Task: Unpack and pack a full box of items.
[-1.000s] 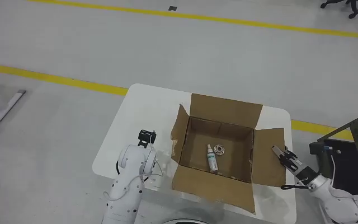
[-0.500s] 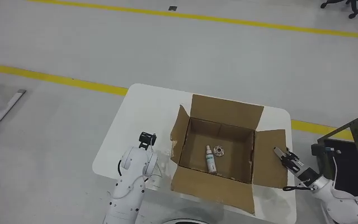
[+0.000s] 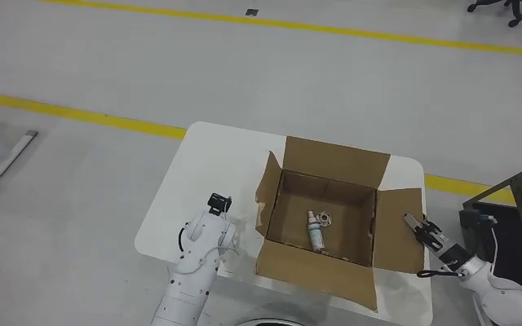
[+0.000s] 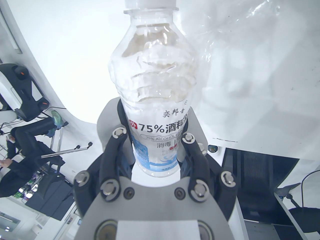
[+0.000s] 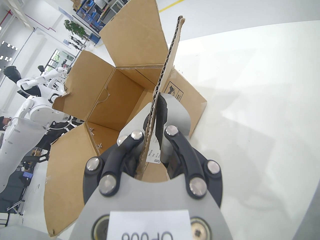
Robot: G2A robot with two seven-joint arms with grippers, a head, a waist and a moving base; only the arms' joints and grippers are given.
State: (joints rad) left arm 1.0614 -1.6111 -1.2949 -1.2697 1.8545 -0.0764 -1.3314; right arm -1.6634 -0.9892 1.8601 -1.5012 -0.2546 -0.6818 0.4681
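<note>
An open cardboard box (image 3: pixel 303 269) stands on the white table (image 3: pixel 212 163), right of centre. At its bottom lie a small white spray bottle (image 3: pixel 315 231) and a small ring-shaped part (image 3: pixel 326 218). My right gripper (image 3: pixel 420 231) is shut on the edge of the box's right flap (image 3: pixel 398 232); the right wrist view has that flap (image 5: pixel 170 58) edge-on between the fingers (image 5: pixel 163 116). My left gripper (image 4: pixel 153 136) is shut on a clear bottle (image 4: pixel 152 76) with a white cap, held over the table. The left arm (image 3: pixel 205 240) is just left of the box.
A crumpled clear plastic bag (image 4: pixel 250 51) lies on the table beside the held bottle. A dark frame (image 3: pixel 493 204) stands off the table's right end. Yellow floor lines run behind the table. The table's far left part is bare.
The box has shifted slightly to the right, with my right gripper on its flap moving right and nearer. The left arm has crept toward the box.
</note>
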